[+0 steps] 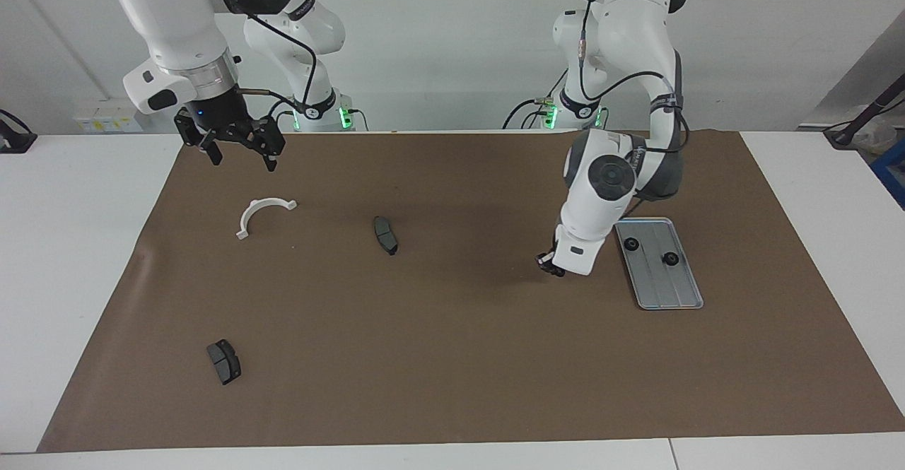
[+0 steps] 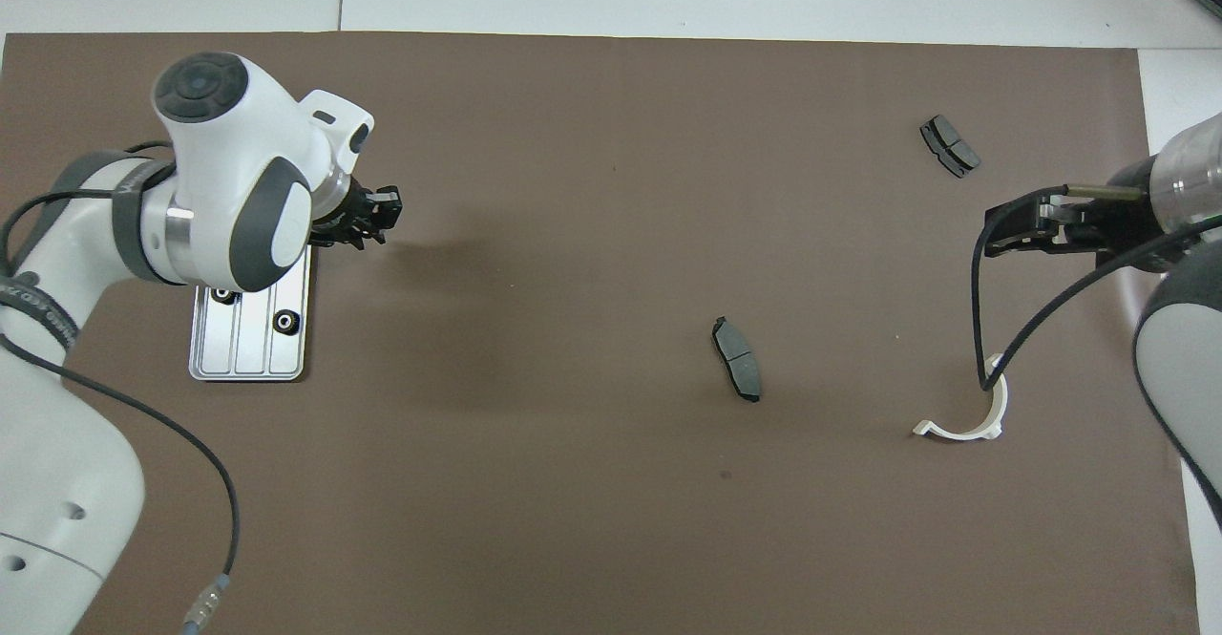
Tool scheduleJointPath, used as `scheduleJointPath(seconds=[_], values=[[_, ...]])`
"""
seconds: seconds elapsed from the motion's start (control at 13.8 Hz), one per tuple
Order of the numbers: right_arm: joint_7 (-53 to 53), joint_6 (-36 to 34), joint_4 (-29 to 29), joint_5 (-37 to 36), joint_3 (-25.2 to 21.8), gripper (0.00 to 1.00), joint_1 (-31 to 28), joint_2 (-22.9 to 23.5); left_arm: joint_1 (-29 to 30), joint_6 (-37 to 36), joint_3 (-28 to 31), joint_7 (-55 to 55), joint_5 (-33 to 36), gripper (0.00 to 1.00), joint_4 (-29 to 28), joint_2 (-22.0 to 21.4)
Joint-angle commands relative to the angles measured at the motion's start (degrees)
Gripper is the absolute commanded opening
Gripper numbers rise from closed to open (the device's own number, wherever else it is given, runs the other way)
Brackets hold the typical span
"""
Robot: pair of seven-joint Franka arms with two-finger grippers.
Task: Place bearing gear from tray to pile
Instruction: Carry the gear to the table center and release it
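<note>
The tray [image 1: 679, 293] lies on the brown mat [image 1: 452, 357] toward the left arm's end of the counter [image 1: 71, 244]. Two small black bearing gears sit in it, both in the half nearer to the robots: one gear [image 1: 631, 244] by the rim on the side toward the mat's middle, the other gear [image 1: 667, 258] just beside it, toward the outer rim.

The left gripper [image 1: 548, 263] hangs over bare mat just beside the tray, off its rim on the side toward the mat's middle. Its jaws are partly closed; something small and dark shows at the tips, but whether it is a gear cannot be told.

Well apart from the tray, toward the right arm's end, the pile's parts lie scattered: a white half-ring bracket [image 1: 261, 213], a dark grey brake pad [image 1: 385, 235] between the bracket and the tray, and a second brake pad [image 1: 224, 361] farther from the robots than the bracket.

The right gripper [image 1: 240, 152] waits in the air, its jaws spread, over the mat's edge beside the bracket.
</note>
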Motion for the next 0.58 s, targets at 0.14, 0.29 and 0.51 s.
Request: scheduleJointPath(seconds=[0.14,0.29,0.51], values=[[-1.92,-0.29,-0.19,1.59,0.39,1.00,-1.02,-0.10,-6.37,6.85,1.04,-8.90,-3.36,0.09,0.58,2.25],[-1.92,-0.29,-0.19,1.59,0.39,1.00,-1.02,-0.10,-8.22,10.10,1.04,-11.99,-3.36,0.12,0.58,3.48],[-1.92,-0.29,-0.19,1.59,0.39,1.00,-1.02,-0.10,-9.02,10.20,1.04,-12.79,-3.36,0.41,0.58,3.66]])
